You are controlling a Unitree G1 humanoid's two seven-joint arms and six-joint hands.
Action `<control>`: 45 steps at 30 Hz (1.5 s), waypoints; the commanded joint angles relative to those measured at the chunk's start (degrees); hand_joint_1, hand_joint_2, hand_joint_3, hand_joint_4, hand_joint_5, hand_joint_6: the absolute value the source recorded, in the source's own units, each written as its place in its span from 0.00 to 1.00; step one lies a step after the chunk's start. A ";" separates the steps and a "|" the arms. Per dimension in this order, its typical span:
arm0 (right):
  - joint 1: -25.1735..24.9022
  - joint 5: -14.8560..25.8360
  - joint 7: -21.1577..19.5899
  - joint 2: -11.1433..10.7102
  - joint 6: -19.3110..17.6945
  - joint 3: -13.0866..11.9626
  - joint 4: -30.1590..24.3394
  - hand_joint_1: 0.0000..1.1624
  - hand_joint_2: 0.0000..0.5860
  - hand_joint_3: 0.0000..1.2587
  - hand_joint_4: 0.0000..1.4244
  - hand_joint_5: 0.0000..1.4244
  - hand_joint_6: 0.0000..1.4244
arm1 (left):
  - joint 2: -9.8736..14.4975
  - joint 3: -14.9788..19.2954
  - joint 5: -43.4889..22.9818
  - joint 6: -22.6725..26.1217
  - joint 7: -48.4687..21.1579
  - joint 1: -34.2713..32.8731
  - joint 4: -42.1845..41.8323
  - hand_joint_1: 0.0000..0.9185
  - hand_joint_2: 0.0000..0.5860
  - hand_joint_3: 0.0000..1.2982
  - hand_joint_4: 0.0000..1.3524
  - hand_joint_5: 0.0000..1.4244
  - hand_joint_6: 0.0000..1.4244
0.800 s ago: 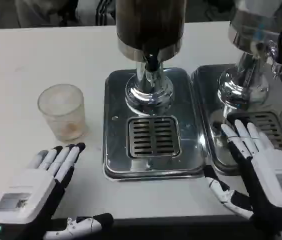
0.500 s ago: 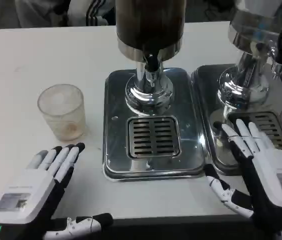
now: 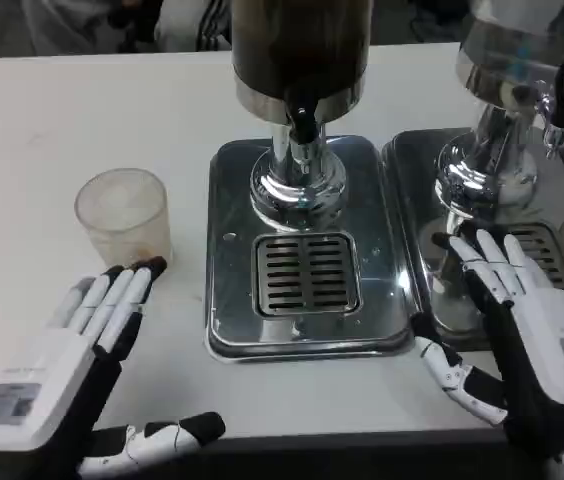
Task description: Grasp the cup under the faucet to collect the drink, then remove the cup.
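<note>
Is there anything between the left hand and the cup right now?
Nothing visible. The left hand is held open above the white table just in front of the cup, its fingers pointing at it with only bare tabletop between.

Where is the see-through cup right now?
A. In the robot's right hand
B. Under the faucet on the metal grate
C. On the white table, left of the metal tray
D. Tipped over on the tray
C: the cup stands upright on the table, left of the tray, with the left hand just short of it.
</note>
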 commanded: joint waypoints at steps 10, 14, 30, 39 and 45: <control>2.65 1.83 -1.59 2.17 -0.20 -0.88 -3.81 0.34 0.75 0.15 0.07 0.01 0.06 | -1.83 3.83 -8.42 -10.69 8.79 -13.56 16.93 0.00 0.00 0.00 0.00 0.00 0.00; 2.27 2.12 -1.50 2.36 -0.32 -0.75 -3.81 0.34 0.74 0.15 0.10 0.02 0.07 | -2.35 4.13 -11.25 -12.14 7.98 -19.51 25.10 0.03 0.00 0.00 0.00 0.00 0.00; 1.00 2.37 -1.22 3.55 -0.47 0.52 -3.33 0.37 0.76 0.19 0.16 0.07 0.09 | -0.83 -0.87 -12.19 -12.03 5.97 -39.77 53.82 0.23 0.00 0.00 0.00 0.06 0.07; 0.50 2.33 -0.86 4.03 -0.79 1.08 -3.37 0.37 0.76 0.21 0.18 0.09 0.09 | -0.96 -4.73 -12.43 -10.51 4.34 -45.56 61.76 0.28 0.01 0.00 0.00 0.12 0.12; 0.30 2.51 -0.47 4.07 -0.98 1.45 -3.83 0.37 0.76 0.23 0.20 0.11 0.09 | -1.91 -5.16 -14.25 -9.07 0.91 -48.49 65.98 0.31 0.01 0.00 0.00 0.14 0.15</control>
